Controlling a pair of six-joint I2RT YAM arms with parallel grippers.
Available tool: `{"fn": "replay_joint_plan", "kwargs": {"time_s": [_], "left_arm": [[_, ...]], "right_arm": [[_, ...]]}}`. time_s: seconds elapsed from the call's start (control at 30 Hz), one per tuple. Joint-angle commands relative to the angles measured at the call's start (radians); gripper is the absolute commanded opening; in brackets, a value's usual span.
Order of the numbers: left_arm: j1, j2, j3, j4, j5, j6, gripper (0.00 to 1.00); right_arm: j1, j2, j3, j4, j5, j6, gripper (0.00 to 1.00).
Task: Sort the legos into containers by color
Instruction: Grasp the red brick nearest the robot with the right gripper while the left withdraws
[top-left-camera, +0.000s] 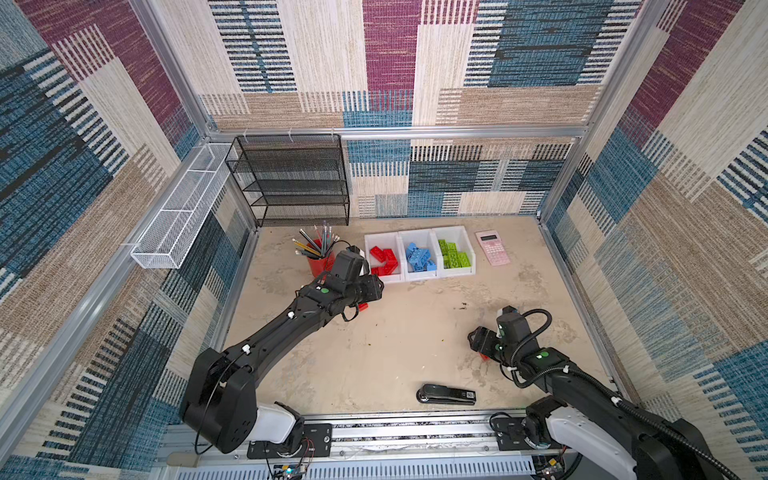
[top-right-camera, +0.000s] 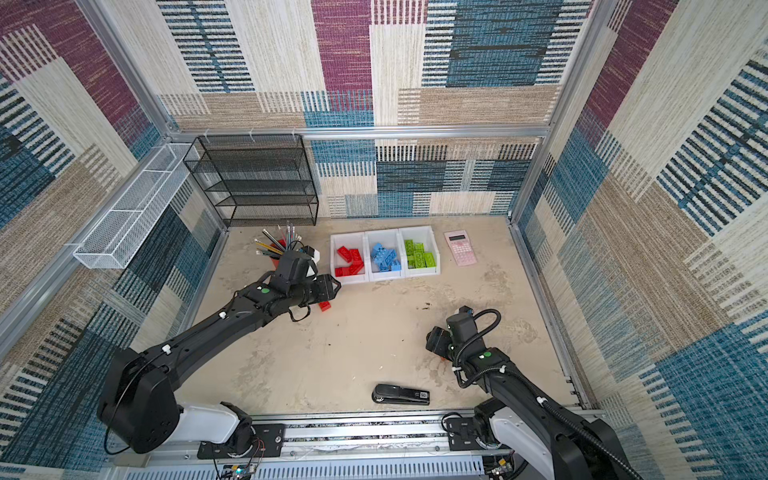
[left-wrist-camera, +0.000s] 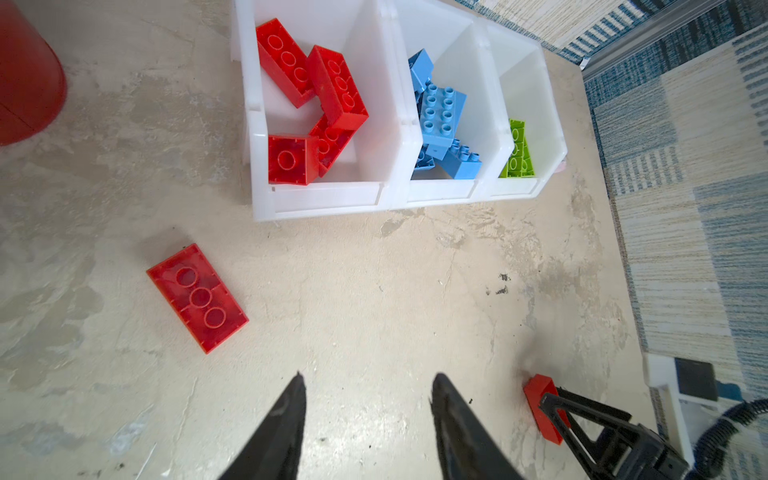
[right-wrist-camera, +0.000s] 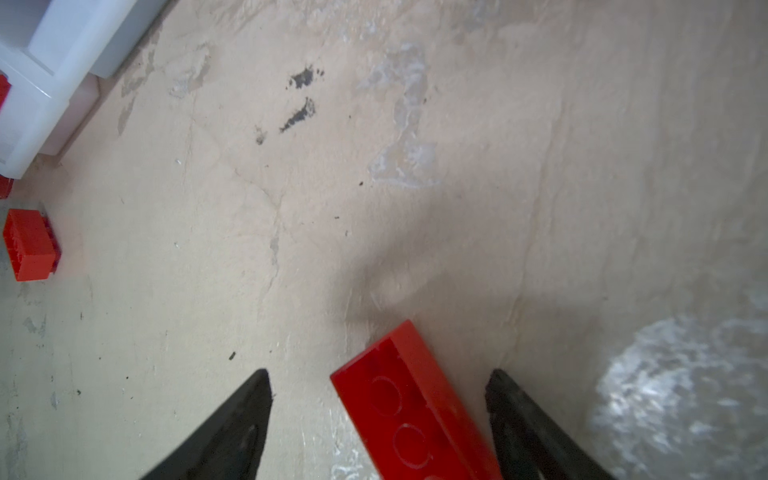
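Observation:
Three joined white containers (top-left-camera: 453, 274) stand at the back of the table. They hold red legos (top-left-camera: 384, 259), blue legos (top-left-camera: 420, 257) and green legos (top-left-camera: 455, 254), one color each. A red lego (left-wrist-camera: 197, 297) lies studs-down on the table in front of the red container (left-wrist-camera: 328, 199). My left gripper (left-wrist-camera: 370, 380) hovers open and empty beside it. My right gripper (right-wrist-camera: 379, 374) is open low over the table, with another red lego (right-wrist-camera: 411, 407) lying loose between its fingers. In both top views that lego (top-left-camera: 483, 356) peeks out under the right gripper (top-left-camera: 476, 338).
A red pencil cup (top-left-camera: 320, 262) stands just behind the left wrist. A pink calculator (top-left-camera: 492, 248) lies right of the containers and a black stapler (top-left-camera: 446, 394) near the front edge. A black mesh shelf (top-left-camera: 291, 183) and a white wire tray (top-left-camera: 183, 212) are at the back left.

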Motion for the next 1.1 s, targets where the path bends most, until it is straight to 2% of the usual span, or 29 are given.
{"fn": "replay_joint_plan", "kwargs": {"time_s": [0.0,0.2,0.57,1.07], "left_arm": [[-0.001,-0.047,-0.054,0.045,0.008,-0.03,0.51],[-0.002,-0.088,-0.147,0.083,0.01,-0.04,0.5],[-0.002,-0.085,-0.198,0.103,0.016,-0.033,0.5],[-0.002,-0.104,-0.248,0.131,0.06,-0.042,0.5]], "right_arm": [[0.0,0.005,-0.008,0.039,-0.034,0.0,0.82],[0.001,0.047,-0.028,0.069,-0.068,-0.011,0.81],[0.034,0.082,-0.002,0.042,-0.069,-0.005,0.78],[0.229,0.229,0.071,-0.056,0.163,0.084,0.7]]}}
